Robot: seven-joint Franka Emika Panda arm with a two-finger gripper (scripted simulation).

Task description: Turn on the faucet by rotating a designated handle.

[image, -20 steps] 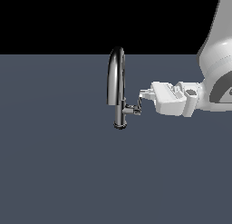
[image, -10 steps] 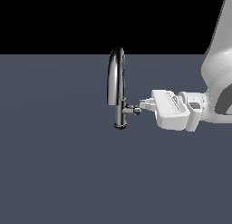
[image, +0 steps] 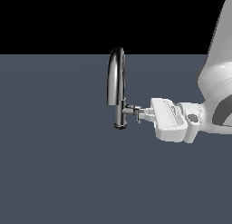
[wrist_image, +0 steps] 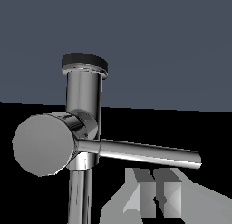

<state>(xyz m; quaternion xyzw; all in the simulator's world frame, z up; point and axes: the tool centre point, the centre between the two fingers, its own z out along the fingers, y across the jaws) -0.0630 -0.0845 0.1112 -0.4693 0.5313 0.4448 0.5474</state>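
The chrome faucet (image: 118, 89) stands upright with its arched spout, stem and small round base. In the wrist view its stem (wrist_image: 84, 96) shows close up. The handle (image: 133, 112) is a short stub with a thin lever, pointing to the exterior view's right. In the wrist view the lever (wrist_image: 149, 153) runs sideways from the round stub cap (wrist_image: 43, 143). My gripper (image: 141, 114) reaches in from the exterior view's right, fingertips right at the handle. In the wrist view its fingers (wrist_image: 168, 195) sit close together just beside the lever, holding nothing. I cannot tell whether they touch it.
The faucet stands on a plain dark grey-blue floor (image: 54, 164). The white arm (image: 217, 73) fills the exterior view's right side. Nothing else is in view.
My gripper has dropped from about mid-spout height to the handle's level and tilted slightly. The faucet's lever has turned downward; the spout and stem have not visibly moved.
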